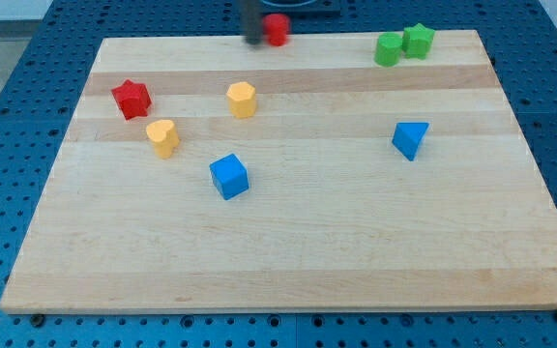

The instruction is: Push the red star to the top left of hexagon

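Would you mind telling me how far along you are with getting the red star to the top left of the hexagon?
Nothing looks done yet: the red star sits well to the view's left of the yellow hexagon, roughly level with it. My tip is blurred at the view's top edge beside a red block, far from the star. The whole push remains.

The red star [131, 98] and a red round block [277, 29] share one colour; the hexagon [243, 100] and heart [162, 137] are yellow. The cube [229, 177] and triangular block [410, 138] are blue, two green blocks [389, 48] [418, 40] pair up, and the board [337, 242] is pale striped wood.
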Tool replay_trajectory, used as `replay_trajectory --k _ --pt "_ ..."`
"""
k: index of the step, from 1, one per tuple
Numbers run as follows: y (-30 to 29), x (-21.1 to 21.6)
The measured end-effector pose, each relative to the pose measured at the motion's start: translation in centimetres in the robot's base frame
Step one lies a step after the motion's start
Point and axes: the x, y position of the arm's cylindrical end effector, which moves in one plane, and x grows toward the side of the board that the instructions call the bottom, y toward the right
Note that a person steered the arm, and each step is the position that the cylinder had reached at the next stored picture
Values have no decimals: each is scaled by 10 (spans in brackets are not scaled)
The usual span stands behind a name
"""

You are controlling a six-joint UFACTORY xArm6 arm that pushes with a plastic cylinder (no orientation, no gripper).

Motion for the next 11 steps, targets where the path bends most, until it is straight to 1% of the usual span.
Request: replay_trajectory --k 1,3,4,5,6,7,8,9,10,11 --pt "76 72" --pt "-23 214" --pt "-103 209" --pt "-158 164" --pt "-220 129" --pt "-220 137" --pt "-233 178" --pt "-295 191" --pt "-274 145" --pt "-209 82"
